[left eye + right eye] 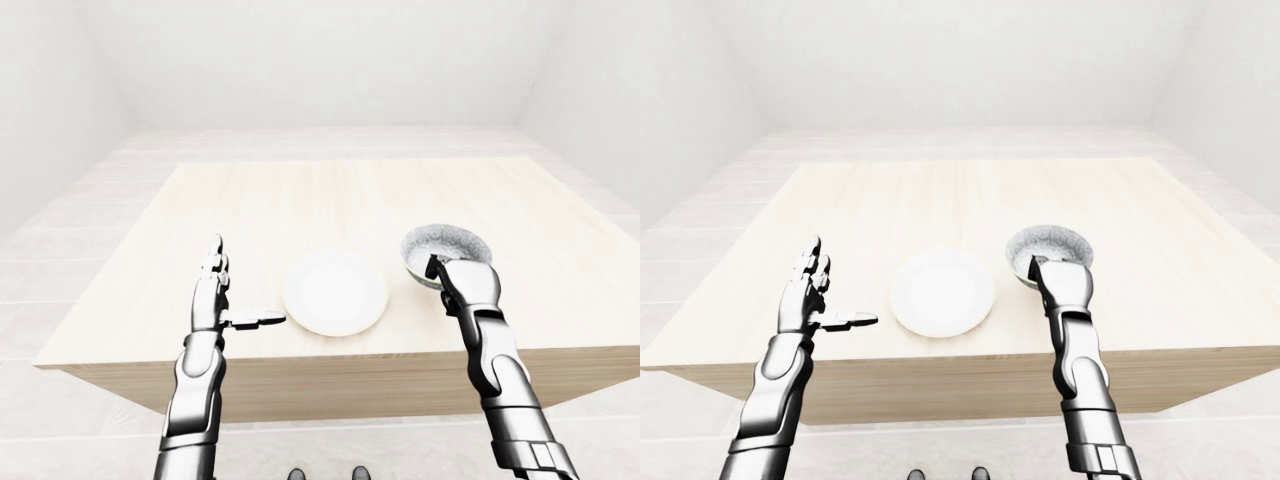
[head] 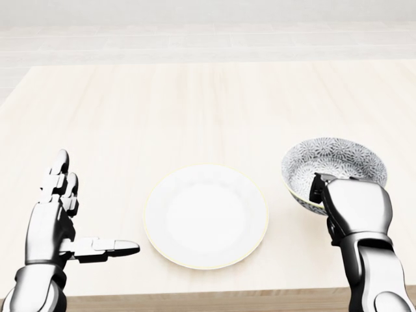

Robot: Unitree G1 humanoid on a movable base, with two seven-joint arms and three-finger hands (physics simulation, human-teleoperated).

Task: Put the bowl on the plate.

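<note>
A grey-patterned bowl (image 2: 338,166) sits at the right of the head view, tipped a little toward me and seemingly just off the wooden table (image 2: 195,110). My right hand (image 2: 320,195) is shut on its near rim, fingers inside the bowl, the thumb outside under it. A white plate (image 2: 205,214) lies flat to the bowl's left, with a gap of bare wood between them. At the far left my left hand (image 2: 88,214) hovers open, fingers up and thumb pointing toward the plate, holding nothing.
The table's near edge (image 2: 195,300) runs just below the plate and both hands. In the left-eye view a pale tiled floor (image 1: 60,230) and white walls surround the table. Nothing else stands on the wood.
</note>
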